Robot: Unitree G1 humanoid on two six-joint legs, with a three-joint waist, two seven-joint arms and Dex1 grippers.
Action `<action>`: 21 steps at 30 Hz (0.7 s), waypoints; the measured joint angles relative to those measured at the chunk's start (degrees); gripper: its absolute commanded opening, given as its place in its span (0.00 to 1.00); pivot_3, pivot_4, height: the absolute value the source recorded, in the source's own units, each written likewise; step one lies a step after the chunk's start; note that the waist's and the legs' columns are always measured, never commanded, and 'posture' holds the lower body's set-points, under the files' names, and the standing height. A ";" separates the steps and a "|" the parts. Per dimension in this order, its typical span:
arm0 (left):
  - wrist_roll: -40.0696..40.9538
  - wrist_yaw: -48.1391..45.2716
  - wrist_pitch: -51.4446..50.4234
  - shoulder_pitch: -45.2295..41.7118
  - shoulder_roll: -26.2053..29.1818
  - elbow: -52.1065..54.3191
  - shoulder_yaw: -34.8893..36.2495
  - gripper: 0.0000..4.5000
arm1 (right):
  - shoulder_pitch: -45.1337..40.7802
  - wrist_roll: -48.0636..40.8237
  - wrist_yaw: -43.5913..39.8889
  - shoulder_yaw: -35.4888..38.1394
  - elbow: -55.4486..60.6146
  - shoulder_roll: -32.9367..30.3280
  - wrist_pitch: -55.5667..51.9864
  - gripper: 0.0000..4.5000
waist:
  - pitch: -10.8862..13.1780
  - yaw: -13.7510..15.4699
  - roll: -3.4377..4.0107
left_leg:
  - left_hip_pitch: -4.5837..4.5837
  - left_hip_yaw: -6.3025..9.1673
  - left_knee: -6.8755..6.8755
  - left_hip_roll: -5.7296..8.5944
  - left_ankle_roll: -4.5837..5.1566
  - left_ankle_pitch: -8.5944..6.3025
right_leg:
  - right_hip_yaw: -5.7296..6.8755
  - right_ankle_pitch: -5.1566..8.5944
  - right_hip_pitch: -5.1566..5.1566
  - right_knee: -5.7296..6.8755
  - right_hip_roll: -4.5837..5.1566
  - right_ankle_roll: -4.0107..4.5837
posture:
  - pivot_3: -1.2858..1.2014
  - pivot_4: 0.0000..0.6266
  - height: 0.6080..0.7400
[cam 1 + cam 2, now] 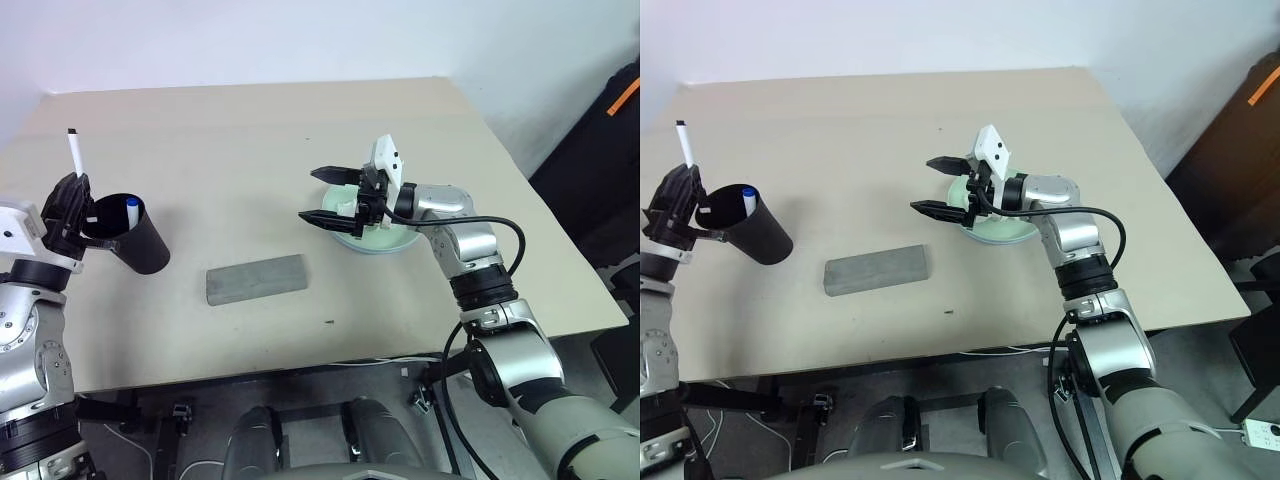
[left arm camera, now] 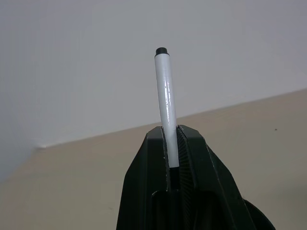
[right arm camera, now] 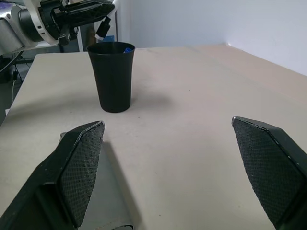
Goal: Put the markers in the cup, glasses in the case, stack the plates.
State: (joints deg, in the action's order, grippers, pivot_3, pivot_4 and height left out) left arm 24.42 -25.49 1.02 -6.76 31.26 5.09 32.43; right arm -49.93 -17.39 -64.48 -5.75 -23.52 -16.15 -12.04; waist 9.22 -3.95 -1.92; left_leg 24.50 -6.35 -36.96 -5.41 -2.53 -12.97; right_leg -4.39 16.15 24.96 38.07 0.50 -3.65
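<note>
The work surface is a beige rectangular table (image 1: 250,130) with a matte top and a thin dark edge along its near side. A plain white wall (image 1: 300,40) stands directly behind the table's far edge and continues along its right side. Grey floor (image 1: 1200,345) lies below the table at right, beside a dark object with an orange stripe (image 1: 612,130) near the wall.
</note>
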 measured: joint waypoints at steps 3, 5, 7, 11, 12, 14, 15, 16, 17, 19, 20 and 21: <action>0.00 0.00 -0.13 0.96 -0.11 -0.22 -0.01 0.00 | 0.01 0.29 0.00 -0.01 0.01 -0.15 0.01 1.00 | 0.00 0.02 0.00 | 0.00 0.01 0.00 -0.01 0.00 0.00 | 0.01 0.00 0.01 0.00 0.00 0.00 | 0.52 0.24 0.89; 0.00 0.01 -0.21 1.77 -0.30 -0.23 -0.03 0.00 | 0.02 0.35 0.00 -0.01 0.01 -0.20 0.04 1.00 | 0.00 0.01 0.00 | 0.00 0.01 0.00 -0.01 0.00 0.00 | 0.01 0.00 0.01 0.00 0.00 0.00 | 0.52 0.24 0.89; 0.00 0.02 -0.32 2.18 -0.40 -0.23 -0.06 0.16 | 0.02 0.40 0.00 -0.01 0.01 -0.21 0.11 1.00 | 0.00 0.02 0.00 | 0.00 0.00 0.00 -0.01 0.00 0.00 | 0.01 0.01 0.01 0.00 0.00 0.01 | 0.52 0.24 0.89; -0.04 -0.12 -0.35 2.90 -0.40 -0.35 -0.06 0.47 | 0.03 0.50 -0.03 -0.09 0.01 -0.21 0.70 1.00 | 0.00 0.01 0.00 | 0.00 0.00 0.00 -0.01 0.00 0.00 | 0.01 0.02 0.01 0.00 0.00 0.03 | 0.52 0.24 0.89; -0.05 -0.20 -0.35 3.08 -0.40 -0.36 -0.06 0.53 | 0.03 0.58 -0.03 -0.14 0.01 -0.21 0.79 1.00 | 0.00 0.01 0.00 | 0.00 0.00 0.00 -0.01 0.00 0.00 | 0.01 0.02 0.01 0.00 0.00 0.04 | 0.52 0.24 0.89; -0.05 -0.27 -0.35 3.39 -0.40 -0.37 -0.05 0.70 | 0.04 0.89 -0.04 -0.21 0.01 -0.21 1.06 1.00 | 0.00 0.01 0.00 | 0.00 0.00 0.00 -0.01 0.00 0.00 | 0.01 0.02 0.01 0.00 0.00 0.04 | 0.52 0.24 0.89; -0.05 -0.28 -0.35 3.54 -0.40 -0.37 -0.06 0.78 | 0.04 0.93 -0.05 -0.23 0.01 -0.21 1.21 1.00 | 0.00 0.02 0.00 | 0.00 0.00 0.00 -0.01 0.00 0.00 | 0.01 0.02 0.01 0.00 0.00 0.04 | 0.52 0.24 0.89; -0.05 -0.27 -0.35 3.70 -0.40 -0.37 -0.06 0.87 | 0.04 0.96 -0.07 -0.24 0.01 -0.21 1.24 1.00 | 0.00 0.00 0.00 | 0.00 0.00 0.00 -0.01 0.00 0.00 | 0.01 0.02 0.01 0.00 0.01 0.04 | 0.52 0.24 0.89; -0.05 -0.27 -0.35 3.76 -0.40 -0.38 -0.06 0.93 | 0.04 0.99 -0.08 -0.24 0.01 -0.21 1.26 1.00 | 0.00 0.00 0.00 | 0.00 0.00 0.00 -0.01 0.00 0.00 | 0.01 0.06 0.01 0.00 0.01 0.10 | 0.52 0.24 0.89; -0.05 -0.25 -0.35 3.77 -0.40 -0.37 -0.05 0.99 | 0.04 1.07 -0.12 -0.27 0.01 -0.21 1.33 1.00 | 0.00 0.01 0.00 | 0.00 0.00 0.00 -0.01 0.00 0.00 | 0.01 0.08 0.01 0.00 0.01 0.14 | 0.52 0.24 0.89; -0.03 -0.24 -0.35 3.77 -0.40 -0.37 -0.06 0.99 | 0.04 1.10 -0.16 -0.29 0.01 -0.21 1.36 1.00 | 0.00 0.01 0.00 | 0.00 0.00 0.00 -0.01 0.00 0.00 | 0.01 0.07 0.01 0.00 0.01 0.13 | 0.52 0.24 0.89; 0.01 -0.25 -0.35 3.77 -0.40 -0.37 -0.06 0.99 | 0.04 1.10 -0.20 -0.31 0.01 -0.20 1.41 1.00 | 0.00 0.01 0.00 | 0.00 0.00 0.00 -0.01 0.00 0.00 | 0.01 0.07 0.01 0.00 0.01 0.13 | 0.52 0.24 0.89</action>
State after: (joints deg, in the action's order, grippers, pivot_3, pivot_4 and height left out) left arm 24.43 -25.74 0.67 -2.99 30.86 4.72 32.38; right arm -49.89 -16.29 -64.69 -6.06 -23.51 -16.36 -10.63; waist 9.22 -3.94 -1.92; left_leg 24.50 -6.34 -36.96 -5.43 -2.53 -12.97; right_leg -4.38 16.22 24.97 38.07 0.50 -3.51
